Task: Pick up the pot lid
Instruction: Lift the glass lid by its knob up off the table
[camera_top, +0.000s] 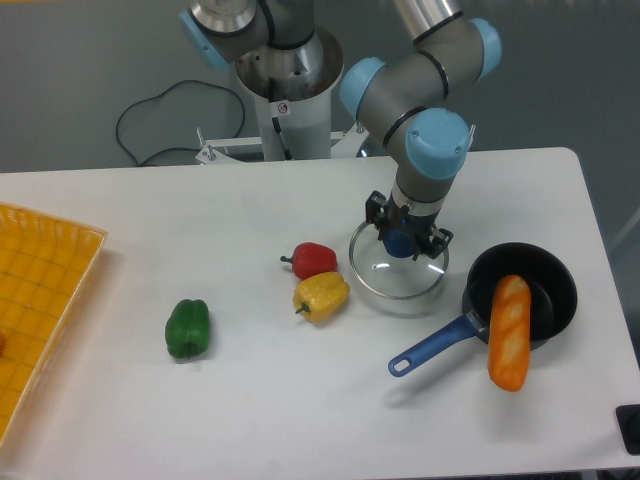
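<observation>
A glass pot lid (398, 270) with a metal rim is held up above the white table, right of centre. Its blue knob (400, 243) sits between my gripper's fingers. My gripper (404, 240) points straight down onto the lid, its fingers on either side of the knob. The fingers hold the knob. The lid is lifted off the table.
A black pan (530, 290) with a blue handle holds a bread loaf (508, 332) just right of the lid. A red pepper (314, 260) and a yellow pepper (322, 296) lie left of it. A green pepper (187, 328) and an orange tray (40, 310) are farther left.
</observation>
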